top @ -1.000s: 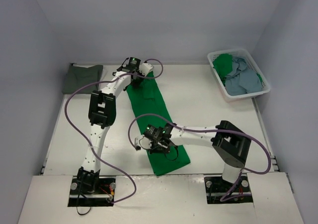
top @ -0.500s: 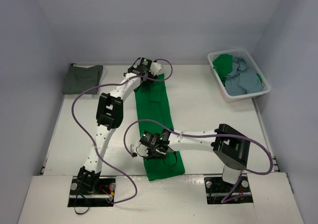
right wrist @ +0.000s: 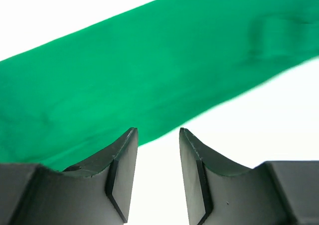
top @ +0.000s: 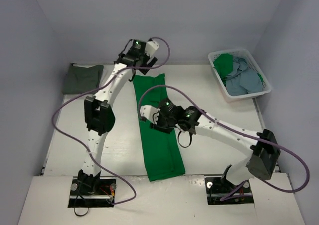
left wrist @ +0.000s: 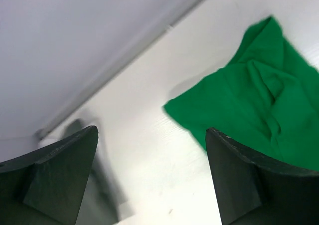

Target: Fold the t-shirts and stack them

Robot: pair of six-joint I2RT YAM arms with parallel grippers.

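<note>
Both my grippers empty by the green t-shirt (top: 160, 152).
Left gripper (left wrist: 152, 152) gapes wide, shirt corner ahead-right; right gripper (right wrist: 158, 140) partly parted, cloth just past its tips.

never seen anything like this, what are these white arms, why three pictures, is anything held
These are two robot arms bolted at the near edge of a table, each ending in a two-finger gripper. The wide picture comes from a fixed camera above and behind them; the other two from cameras on the wrists, looking past each arm's own fingers. On the table lies a bright green t-shirt folded into a long strip, with a folded dark shirt at the far left. A white basket at the far right holds more clothes. The left gripper and right gripper are both open, holding nothing.
</note>
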